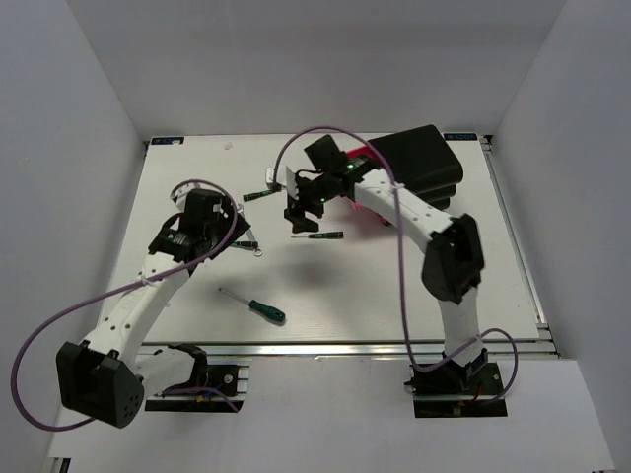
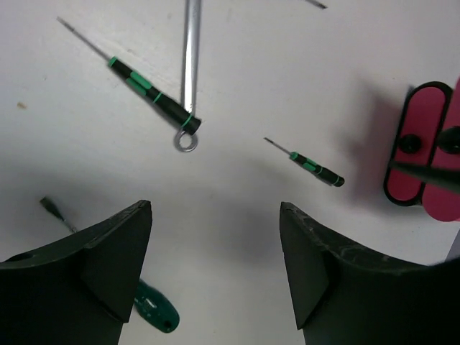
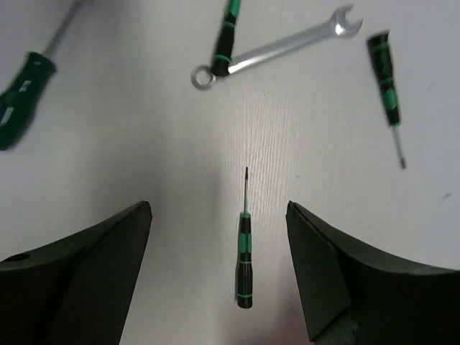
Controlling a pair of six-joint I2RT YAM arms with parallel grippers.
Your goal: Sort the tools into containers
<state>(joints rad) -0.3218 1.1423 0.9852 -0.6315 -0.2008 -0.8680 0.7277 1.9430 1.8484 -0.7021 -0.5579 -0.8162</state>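
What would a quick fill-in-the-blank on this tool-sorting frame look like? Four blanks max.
1. The right gripper hovers over a small screwdriver, its jaws ___.
2. The handle end of a thin screwdriver lies on the silver ___, near its ring.
3. The largest screwdriver has a ___ handle.
4. The left gripper holds ___.

Missing words: open; wrench; green; nothing.

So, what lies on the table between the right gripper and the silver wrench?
One thin precision screwdriver, its tip toward the wrench. The right wrist view shows this.
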